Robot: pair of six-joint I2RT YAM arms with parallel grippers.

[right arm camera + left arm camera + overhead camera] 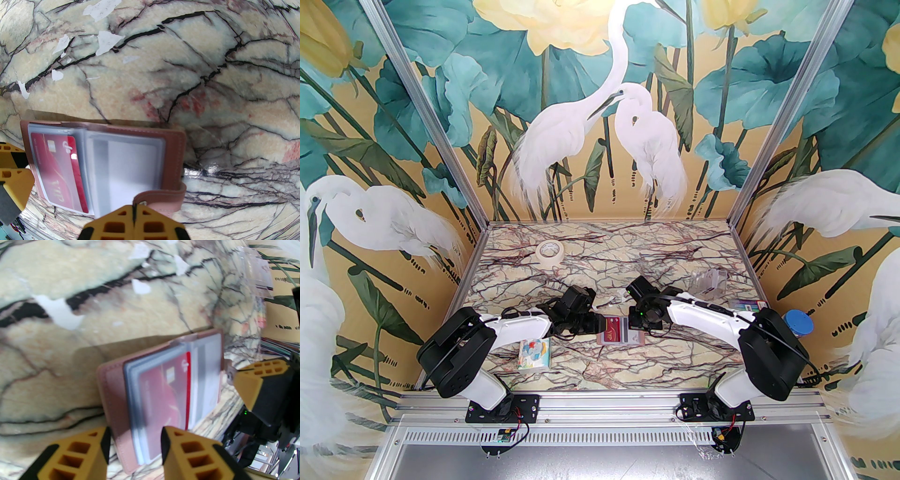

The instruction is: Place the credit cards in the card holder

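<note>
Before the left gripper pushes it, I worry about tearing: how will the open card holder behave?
The card holder probably flexes: its strap curls upward. Its clear sleeves look floppy and may fan. Flat and thin, it likely slides rather than tips.

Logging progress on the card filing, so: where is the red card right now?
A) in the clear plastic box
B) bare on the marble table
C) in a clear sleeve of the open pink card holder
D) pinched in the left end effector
C: in both wrist views the red card shows through clear plastic inside the open card holder.
</note>
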